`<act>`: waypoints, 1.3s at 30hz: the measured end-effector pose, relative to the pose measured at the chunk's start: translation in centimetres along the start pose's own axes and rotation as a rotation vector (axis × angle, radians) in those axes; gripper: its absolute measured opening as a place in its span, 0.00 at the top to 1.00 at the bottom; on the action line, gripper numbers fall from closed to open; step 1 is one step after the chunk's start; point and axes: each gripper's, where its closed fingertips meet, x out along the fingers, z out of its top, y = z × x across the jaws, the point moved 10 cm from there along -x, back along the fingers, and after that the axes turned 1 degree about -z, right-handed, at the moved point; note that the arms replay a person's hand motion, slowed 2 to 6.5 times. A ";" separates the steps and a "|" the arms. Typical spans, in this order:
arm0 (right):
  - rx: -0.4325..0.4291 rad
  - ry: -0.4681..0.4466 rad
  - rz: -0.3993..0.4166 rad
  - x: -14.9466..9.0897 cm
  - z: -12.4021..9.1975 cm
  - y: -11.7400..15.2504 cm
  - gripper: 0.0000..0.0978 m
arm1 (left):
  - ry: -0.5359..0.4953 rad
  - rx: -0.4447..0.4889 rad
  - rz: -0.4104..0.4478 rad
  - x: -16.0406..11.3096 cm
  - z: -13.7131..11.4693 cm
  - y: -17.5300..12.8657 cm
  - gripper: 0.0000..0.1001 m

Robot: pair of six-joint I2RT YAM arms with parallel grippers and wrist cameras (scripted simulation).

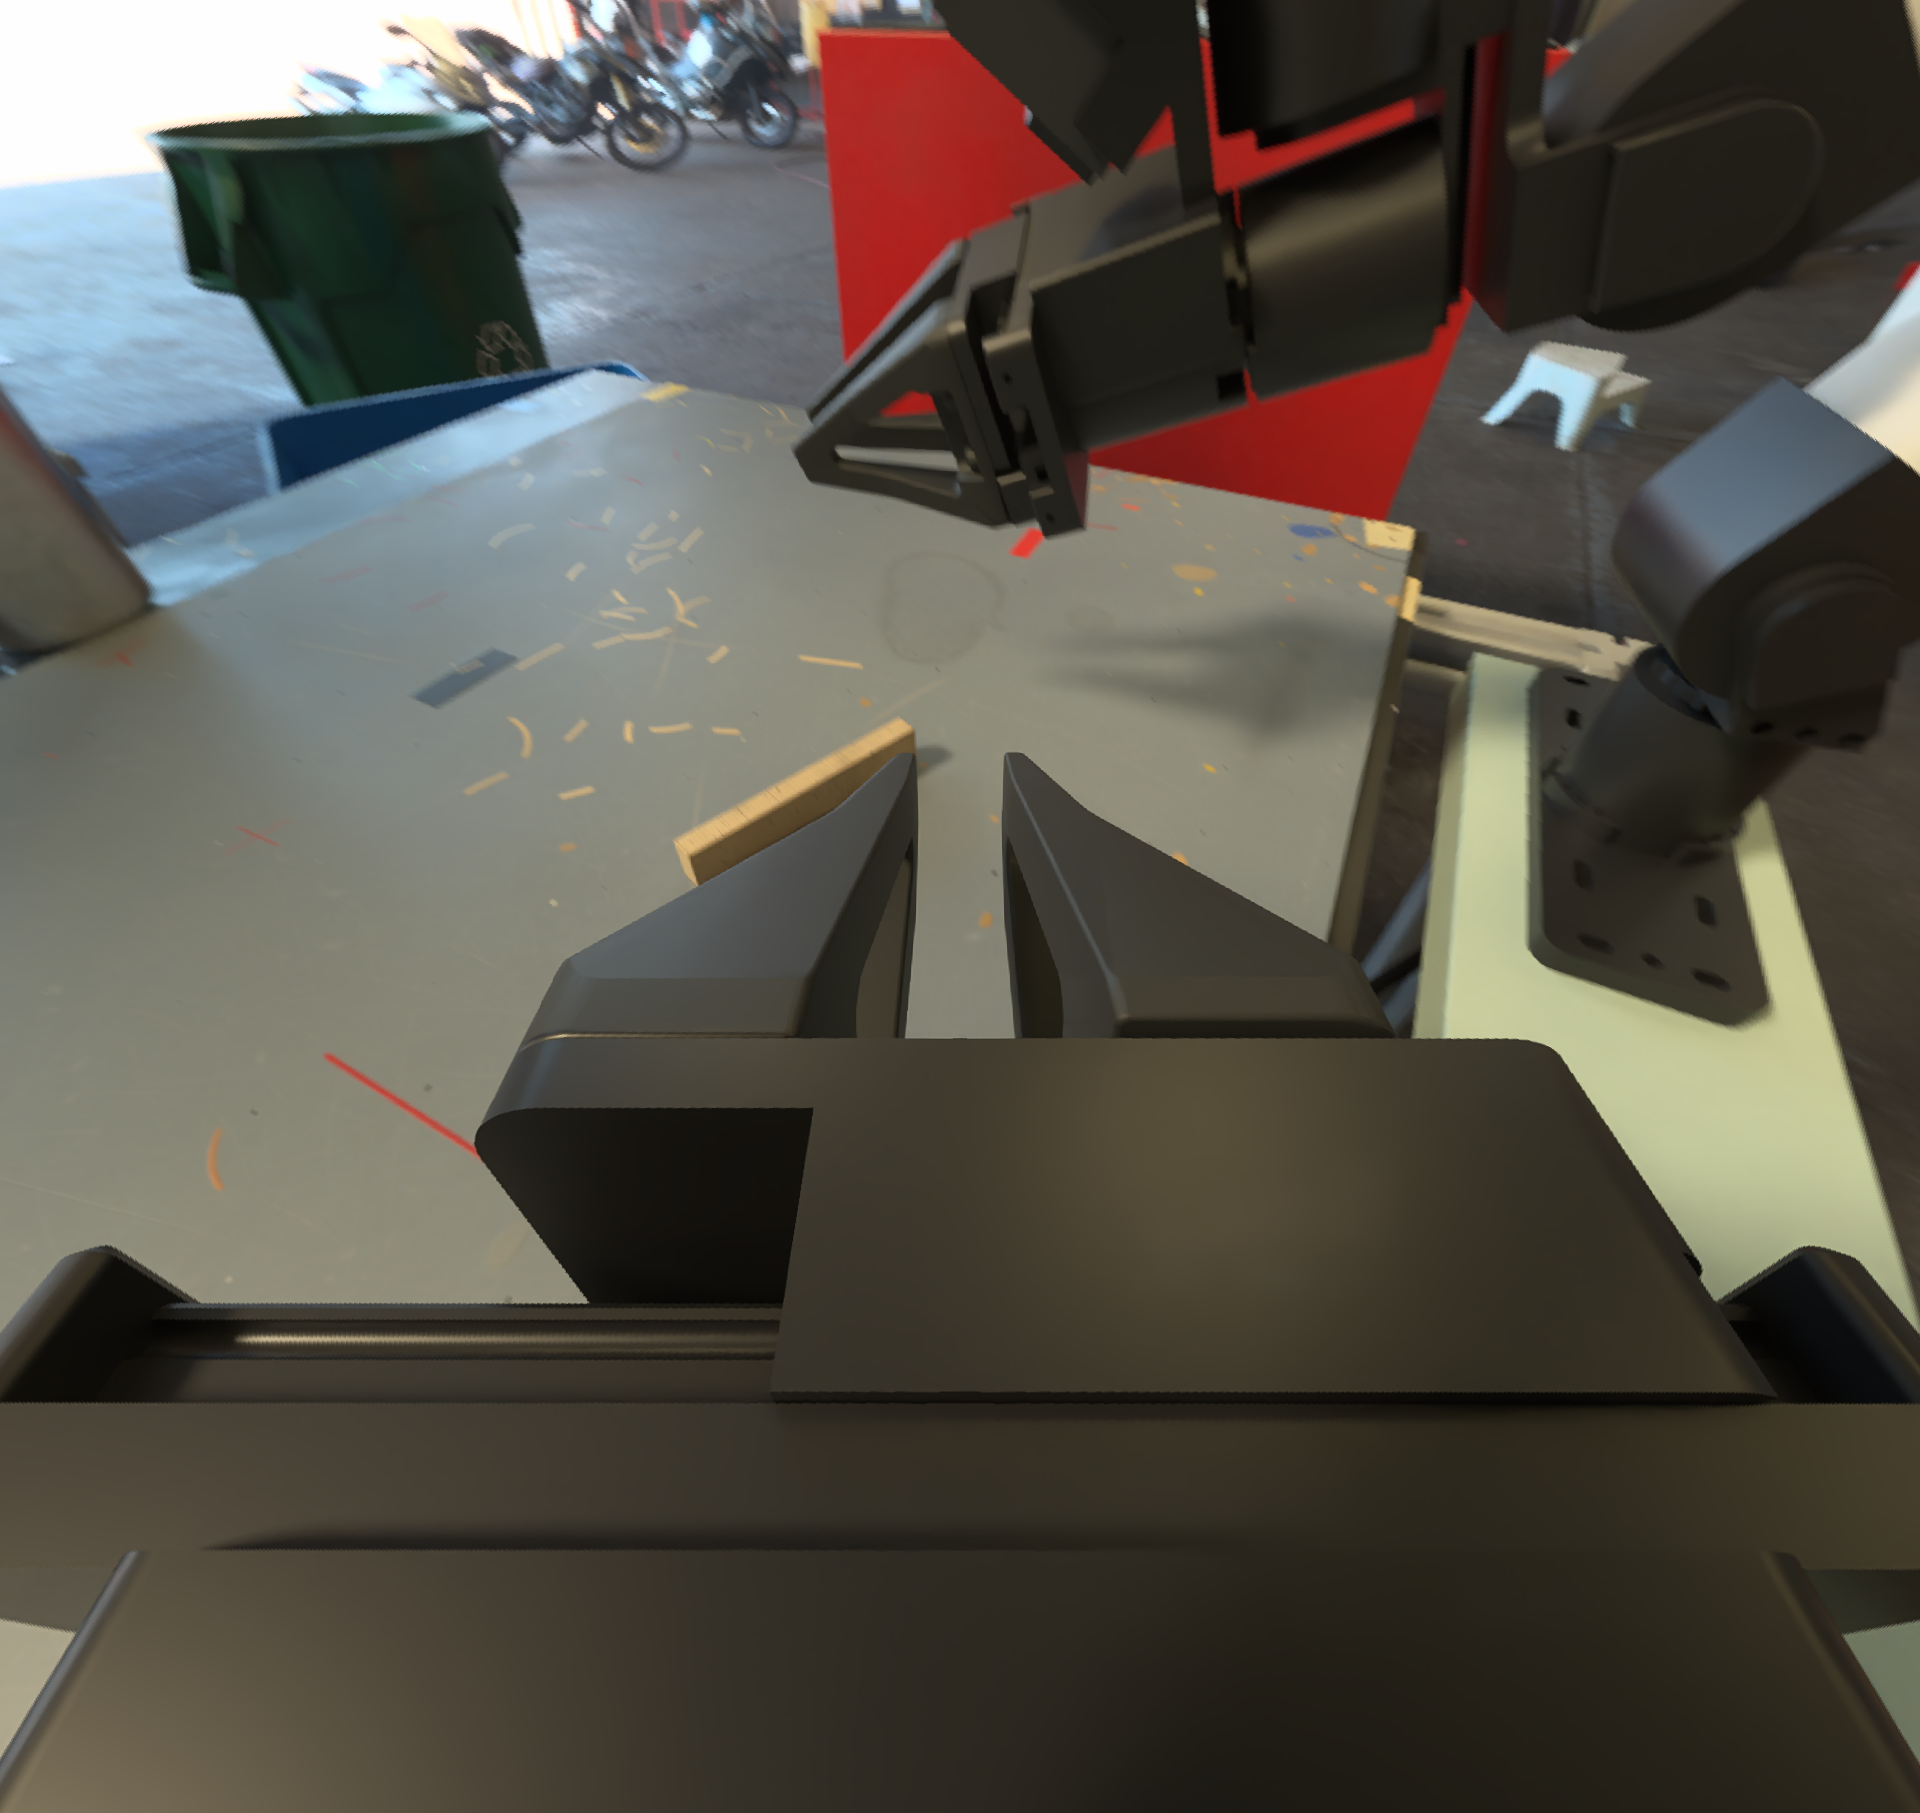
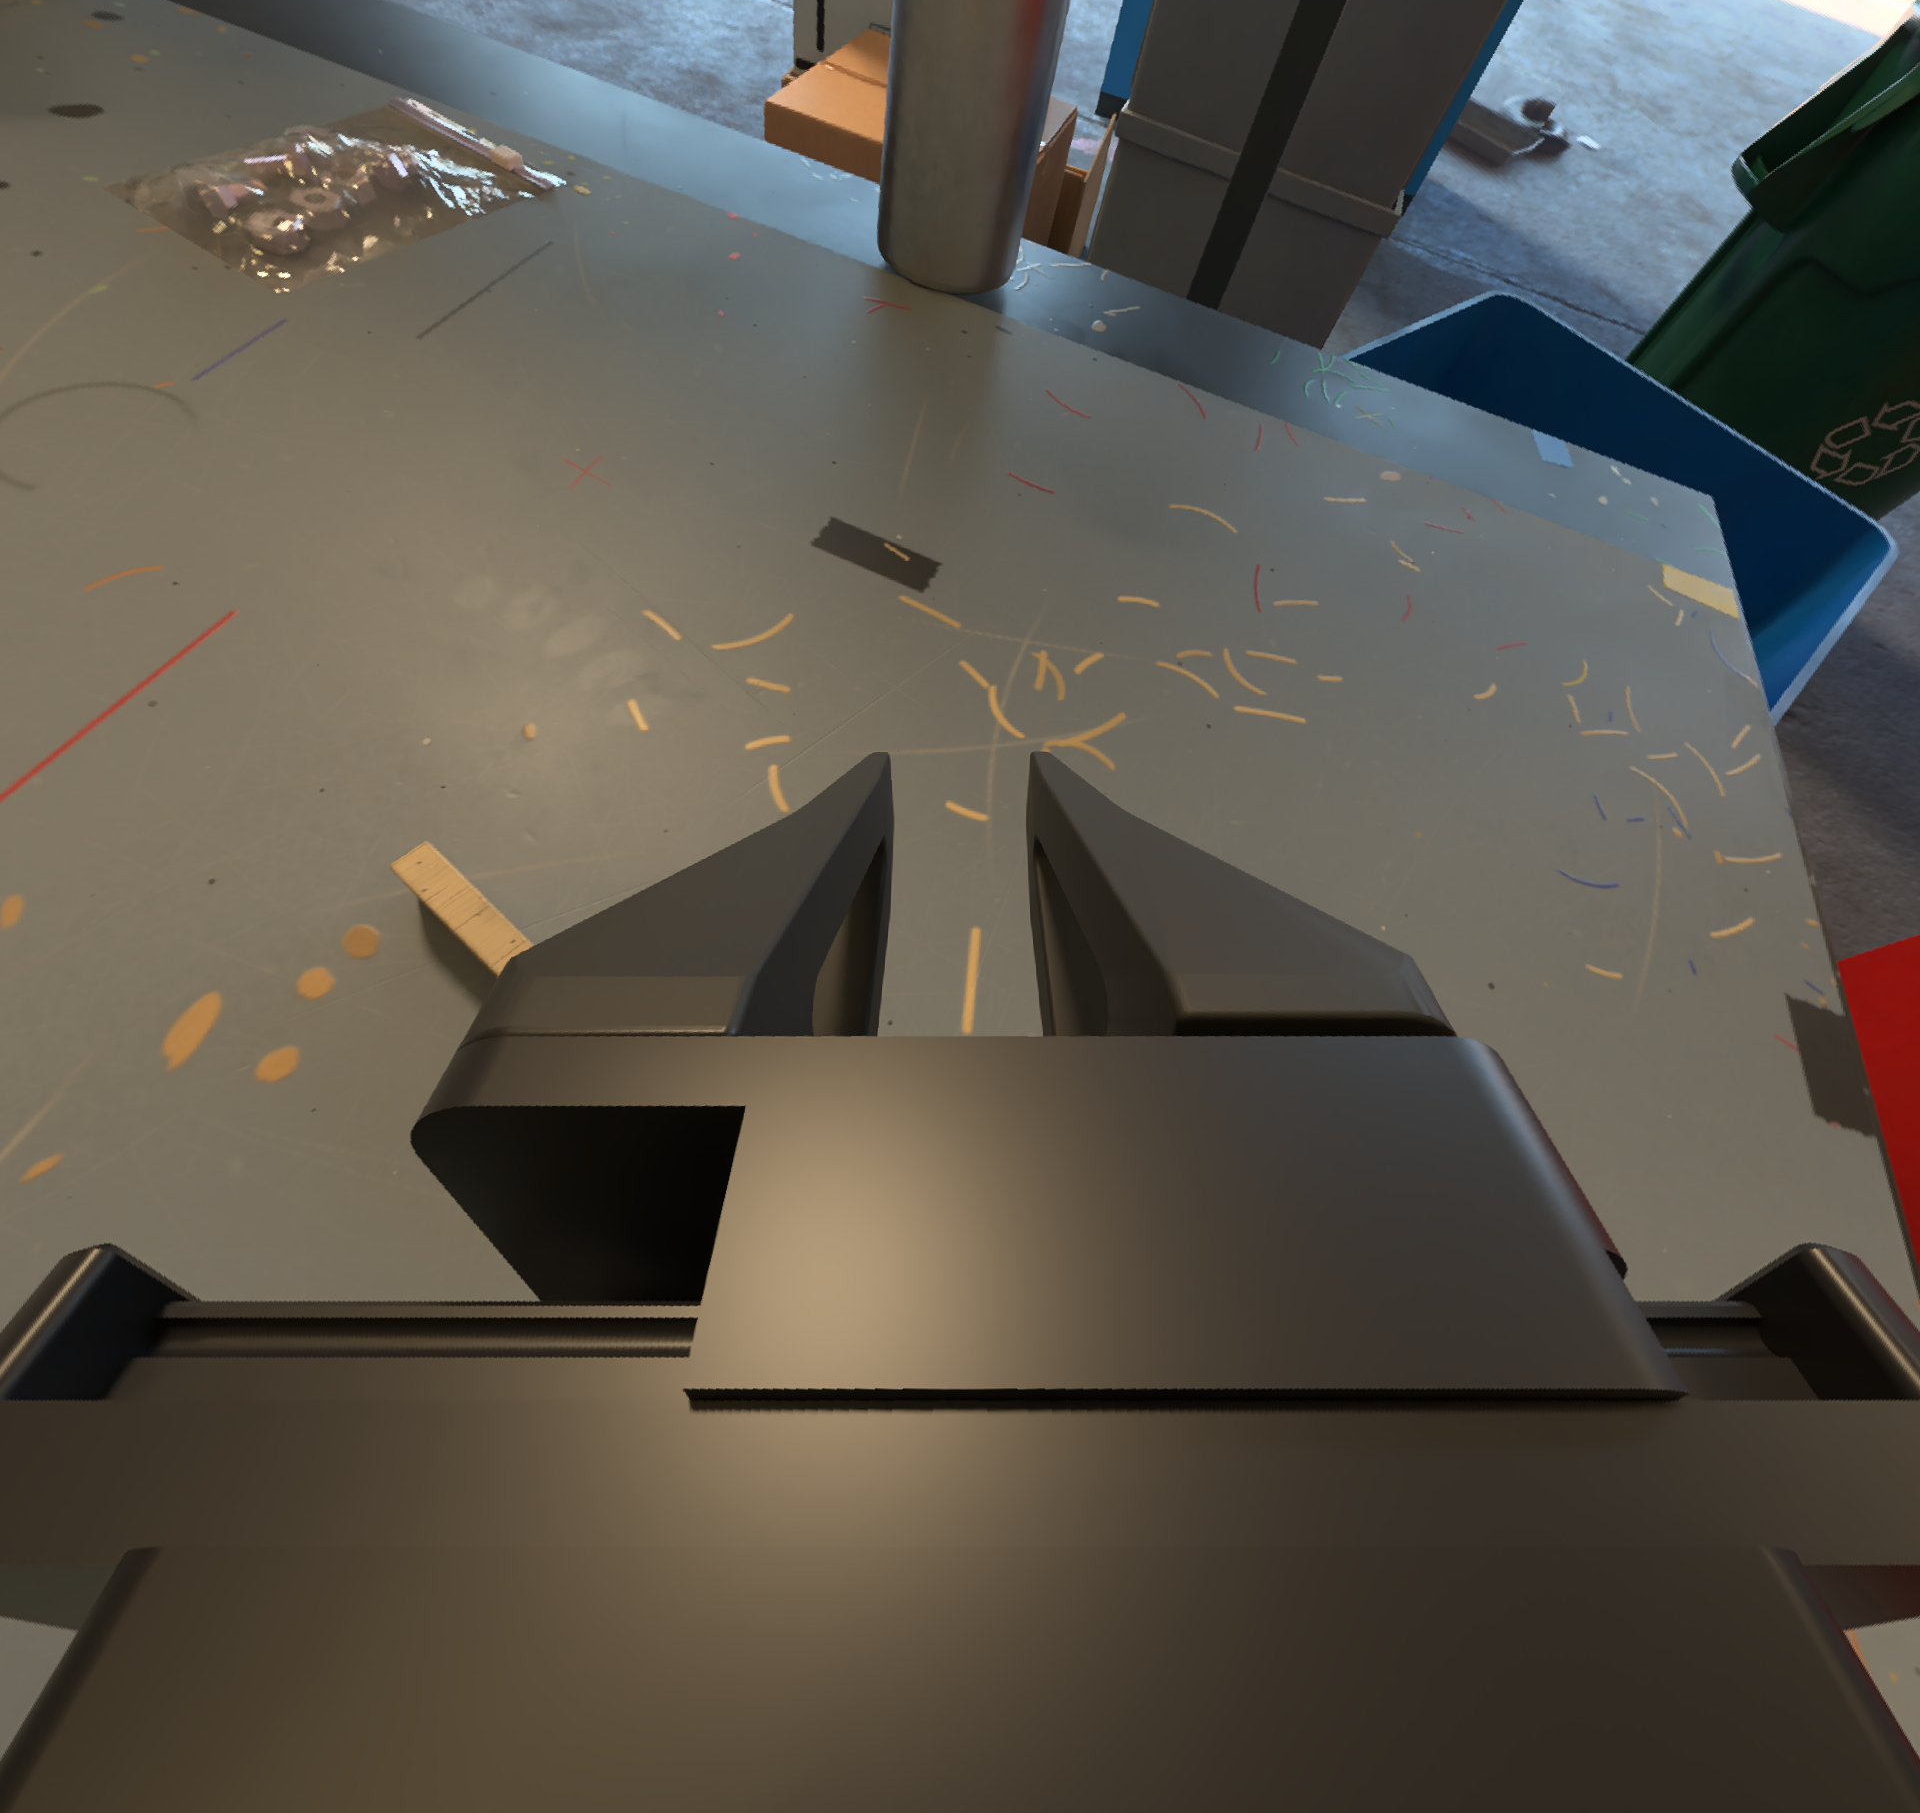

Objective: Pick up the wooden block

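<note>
The wooden block is a thin pale slat lying flat on the grey table. In the left wrist view its near part is hidden behind my left gripper's left finger. My left gripper hovers over the table with its jaws a little apart and empty, and the block lies just left of the gap. My right gripper is also slightly open and empty. The block lies to its lower left, partly hidden behind the finger base. The right gripper also shows in the left wrist view, hanging above the far table.
A metal cylinder stands at the table's far edge and a clear bag of hardware lies near it. A blue bin and a green trash bin stand beyond the table. The right arm's base is at the right edge.
</note>
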 end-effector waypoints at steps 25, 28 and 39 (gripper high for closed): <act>-0.072 0.014 0.048 9.4 2.6 -4.0 0.99 | 0.160 -0.314 -0.263 -3.3 -6.2 5.6 0.63; -0.092 0.061 0.088 10.1 3.3 -4.1 0.98 | 0.172 -0.308 -0.252 -3.1 -6.4 5.9 0.63; -0.304 0.315 0.465 7.5 7.0 -0.4 0.92 | 0.221 -0.273 -0.231 -2.9 -7.0 6.2 0.61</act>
